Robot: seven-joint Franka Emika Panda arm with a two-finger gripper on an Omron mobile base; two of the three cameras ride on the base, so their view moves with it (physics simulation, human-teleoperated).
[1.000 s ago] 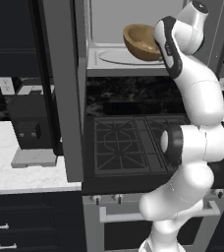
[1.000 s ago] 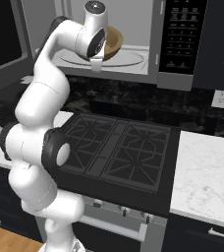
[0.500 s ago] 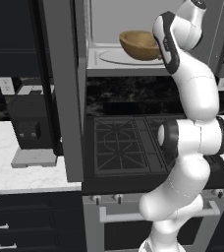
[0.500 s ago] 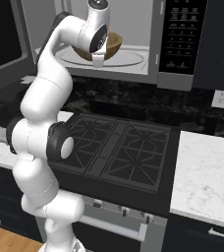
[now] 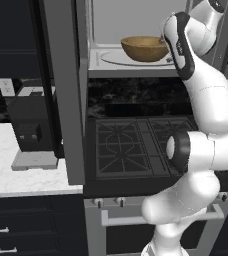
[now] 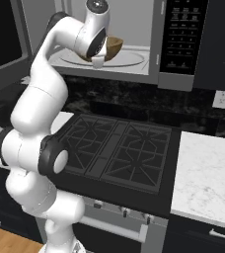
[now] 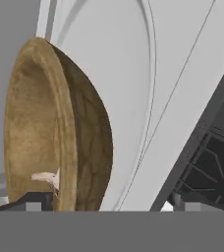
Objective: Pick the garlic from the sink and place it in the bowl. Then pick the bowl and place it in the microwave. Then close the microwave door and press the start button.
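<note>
Sitting on the round glass plate inside the microwave point(image 5: 136, 57), the bowl point(image 5: 144, 48) rests upright on its own, which suggests the placing step is done. The gripper point(image 6: 98, 60) is at the bowl's near rim with its jaws spread wide, one tip on either side of the wall, so it looks released rather than gripping. In the hand view a pale sliver of the garlic point(image 7: 47, 178) shows inside the bowl, low by the rim.

The hand probably sits here because it has only just let go and must back straight out before anything else. The microwave door point(image 5: 66, 90) stands swung open at the left, edge-on to the left base camera, and it needs closing next. The arm's own forearm crosses the opening, so it stands in the door's path. Below lies the black stove point(image 6: 119, 150), and a black coffee machine point(image 5: 33, 127) stands on the marble counter point(image 6: 208, 173), well clear of the work.
</note>
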